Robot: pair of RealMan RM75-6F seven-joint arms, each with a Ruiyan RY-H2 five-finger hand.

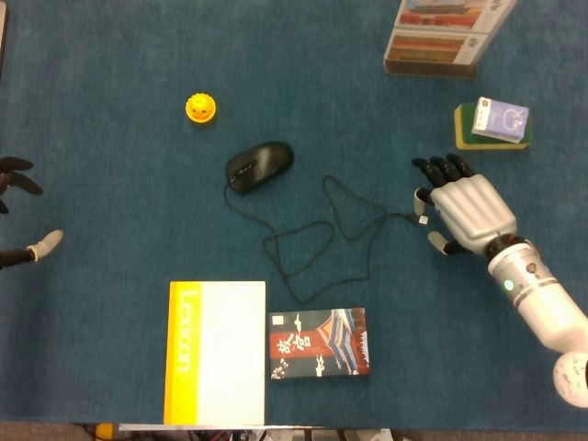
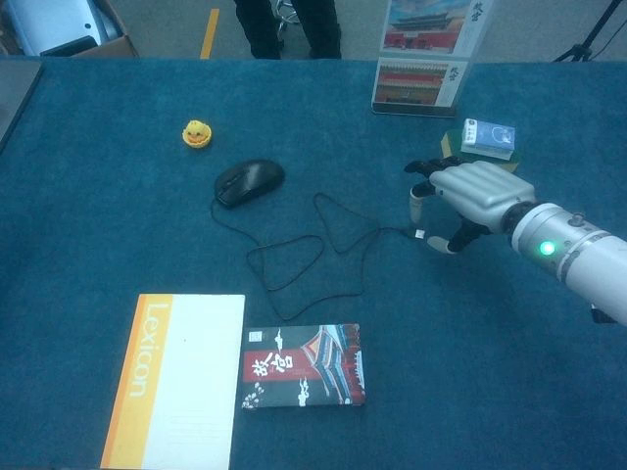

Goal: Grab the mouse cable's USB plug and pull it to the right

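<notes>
A black mouse (image 1: pixel 260 165) (image 2: pixel 249 181) lies on the blue table; its thin black cable (image 1: pixel 312 248) (image 2: pixel 304 259) loops to the right. The cable ends in a small silver USB plug (image 1: pixel 422 220) (image 2: pixel 419 235). My right hand (image 1: pixel 462 207) (image 2: pixel 468 194) hovers just right of and over the plug, palm down, fingers apart, holding nothing. The thumb tip (image 2: pixel 443 246) sits beside the plug. Only the fingertips of my left hand (image 1: pixel 20 211) show at the left edge of the head view, apart and empty.
A yellow duck toy (image 1: pixel 201 108) sits left of the mouse. A Lexicon book (image 1: pixel 215 353) and a patterned booklet (image 1: pixel 319 344) lie at the front. A card box on a sponge (image 1: pixel 496 124) and a photo stand (image 1: pixel 446 37) are at the back right.
</notes>
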